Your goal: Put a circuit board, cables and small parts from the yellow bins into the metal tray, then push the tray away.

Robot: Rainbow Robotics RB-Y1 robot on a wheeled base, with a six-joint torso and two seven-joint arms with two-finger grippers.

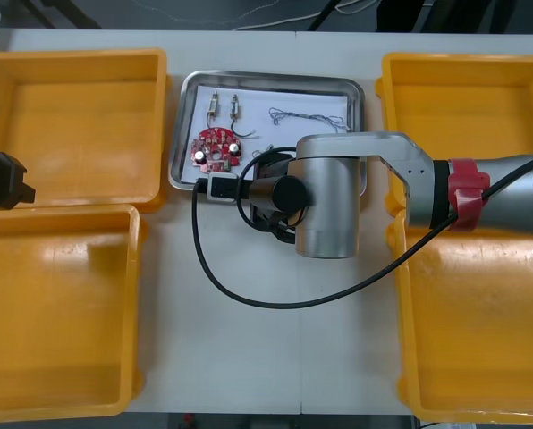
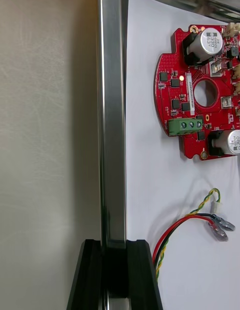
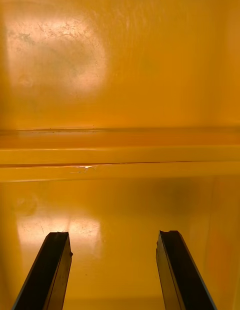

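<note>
Right claw (image 2: 114, 246) clamped on the rim of the metal tray (image 1: 266, 77); left claw (image 3: 115, 237) spread wide over the left yellow bins (image 1: 70, 55).

Right arm reaches in from the right across the surface (image 1: 249, 357). Its claw grips the tray's near rim near the middle, one finger outside and one inside on the white lining, the rim pinched between. The round red circuit board (image 1: 216, 148) lies flat in the tray's left half, clear of the claw. The red and yellow cable (image 2: 175, 230) lies between the board and the inner finger. Two small metal parts (image 1: 225, 107) sit at the far side of the board, and a thin twisted cable (image 1: 307, 116) lies far right. The left claw holds nothing, with bare bin floor and a bin wall below it.
</note>
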